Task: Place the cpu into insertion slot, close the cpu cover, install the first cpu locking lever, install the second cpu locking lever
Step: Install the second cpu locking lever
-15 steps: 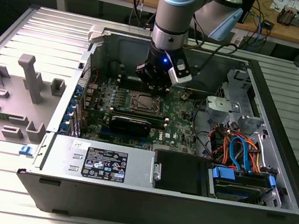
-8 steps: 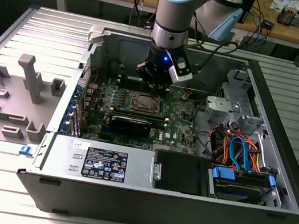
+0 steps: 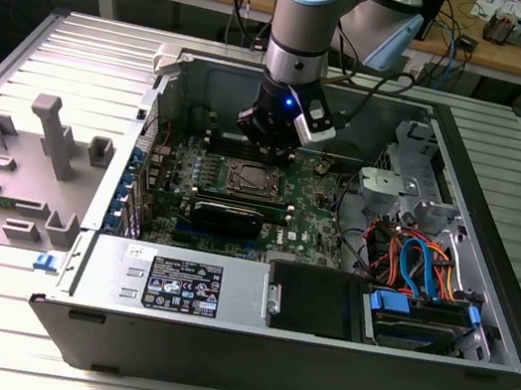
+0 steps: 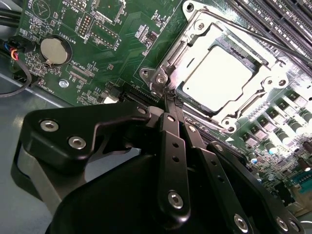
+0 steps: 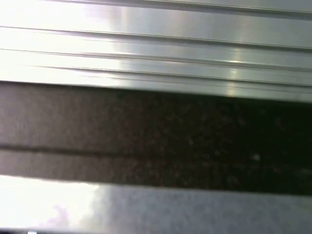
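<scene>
surface: ribbed metal counter [image 3: 55,43] | on it, centre: open computer case [image 3: 311,366] lying on its side | on it, at exterior view's left: grey plastic fixture [image 3: 29,164] with upright blocks, just beside the case

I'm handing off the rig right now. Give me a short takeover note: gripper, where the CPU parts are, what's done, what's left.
Gripper: fingers together, tips at the corner of the cpu cover, over the motherboard inside the open case.
Cpu: seated in the insertion slot, pale top showing through the cover's window.
Done: cpu placed; cover appears to lie closed over it.
Levers: one thin locking lever runs along the far side of the socket; whether it is latched cannot be told.
Left: confirm and install both locking levers.
</scene>
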Motion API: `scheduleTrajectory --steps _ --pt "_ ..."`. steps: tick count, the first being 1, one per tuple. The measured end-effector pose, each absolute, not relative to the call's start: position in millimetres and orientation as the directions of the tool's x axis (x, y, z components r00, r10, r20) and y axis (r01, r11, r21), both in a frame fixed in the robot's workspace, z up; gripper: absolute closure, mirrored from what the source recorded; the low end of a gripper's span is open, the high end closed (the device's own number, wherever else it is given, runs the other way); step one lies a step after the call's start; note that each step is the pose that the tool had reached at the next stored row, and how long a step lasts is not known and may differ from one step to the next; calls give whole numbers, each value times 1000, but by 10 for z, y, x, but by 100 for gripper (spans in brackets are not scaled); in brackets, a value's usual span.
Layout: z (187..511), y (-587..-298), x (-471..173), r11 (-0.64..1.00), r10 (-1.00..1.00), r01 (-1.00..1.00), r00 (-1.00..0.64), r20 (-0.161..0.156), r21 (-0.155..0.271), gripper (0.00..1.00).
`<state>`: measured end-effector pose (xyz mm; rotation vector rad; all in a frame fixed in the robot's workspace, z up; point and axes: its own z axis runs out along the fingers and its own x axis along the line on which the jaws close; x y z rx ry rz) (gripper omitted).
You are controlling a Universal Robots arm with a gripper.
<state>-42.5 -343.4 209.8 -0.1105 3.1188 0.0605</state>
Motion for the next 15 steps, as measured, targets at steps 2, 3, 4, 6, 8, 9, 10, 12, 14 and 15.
scheduleTrajectory --steps 2,3,4,6,8,9,10,12,14,15 --pt "2098 -3434 -425 997 -70 -71 -997 -22 38 89" --pt "2098 -3439 -425 997 -70 -71 -997 -22 38 89" --pt "2098 -3442 -425 997 -71 -71 -997 -22 38 89" --pt "2098 -3446 -425 997 -70 -71 -997 -22 38 89" --pt "2098 -3447 -425 997 -70 -71 -997 -22 38 89" --pt "2098 -3448 -425 997 -70 -71 -997 -22 38 89" --pt "2098 -3448 -425 997 -70 -71 -997 -22 38 89" --pt "2098 -3448 -425 997 -70 -71 -997 -22 38 89" --pt "2098 -3449 -425 997 -70 -71 -997 -22 38 89" --pt "2098 -3449 -426 997 -70 -71 -997 -22 38 89"
